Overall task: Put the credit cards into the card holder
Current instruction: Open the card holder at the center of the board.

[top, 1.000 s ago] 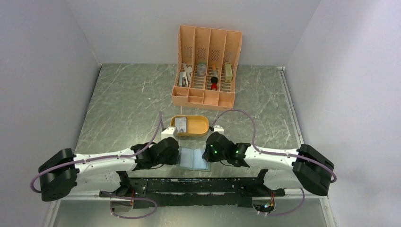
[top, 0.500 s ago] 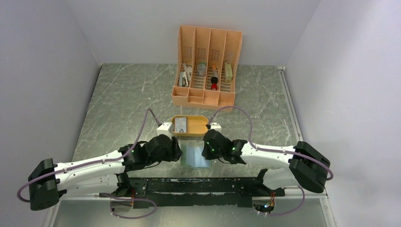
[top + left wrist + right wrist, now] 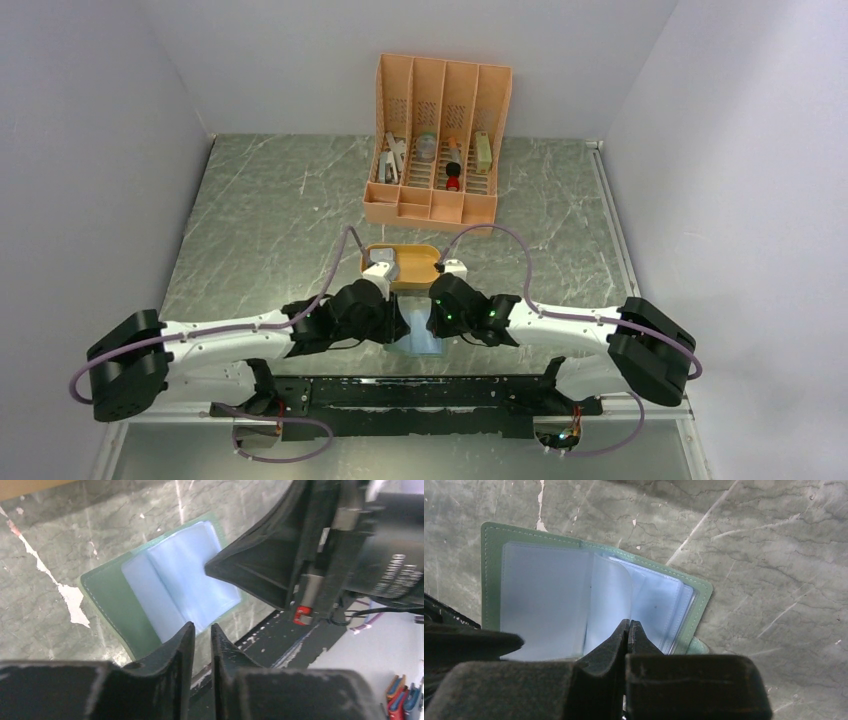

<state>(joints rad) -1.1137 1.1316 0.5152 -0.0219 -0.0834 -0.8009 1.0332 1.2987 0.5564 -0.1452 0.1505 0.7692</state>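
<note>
Overhead: your two arms reach in from the near edge of the dark marbled desk (image 3: 260, 220) and meet tip to tip over the card holder (image 3: 420, 342).
Card holder: it lies open and flat on the desk, just on the near side of the orange tray (image 3: 422, 266). The green cover is underneath and the clear plastic pockets (image 3: 544, 595) face up, with one leaf curling up at the fold. You cannot tell whether any pocket holds a card.
Left fingers (image 3: 185, 640): they stand a narrow slit apart with nothing seen between them. Their tips hang over the near edge of the pockets.
Right fingers (image 3: 629, 630): they are pressed together. Their tips sit on the pocket leaves beside the fold, and from your left wrist camera the point meets the plastic. You cannot tell whether a leaf is pinched.
Tray: this shallow oval dish sits between the card holder and the organizer (image 3: 440, 90). A greyish credit card (image 3: 388, 260) lies at its left end, partly behind a white fitting on your left arm.
Organizer: the tall orange rack with four slots stands at the back of the desk, behind the tray. Its slots hold, from left to right, white pieces (image 3: 392, 155), a grey round item (image 3: 427, 147), a red-and-black item (image 3: 452, 177) and a pale block (image 3: 483, 150). All are too small to name.
</note>
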